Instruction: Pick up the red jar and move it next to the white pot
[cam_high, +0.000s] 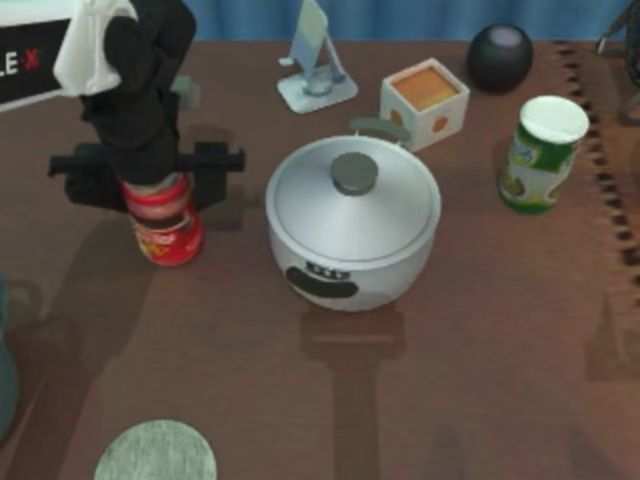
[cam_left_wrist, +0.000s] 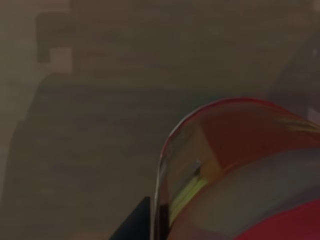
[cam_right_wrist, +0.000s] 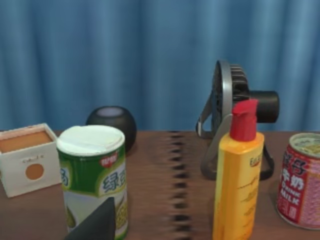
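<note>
**Left pincer on jar, carry step done**

Left pincer is seated over the red jar; clamp state cannot be told. The white pot sits close beside it. Judged next: fingers open, release jar where it stands. Right arm parked.

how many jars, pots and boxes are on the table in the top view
jars: 2, the red jar and the green-and-white jar
pots: 1, the white pot
boxes: 1, the white cube with orange top
total: 4
</note>
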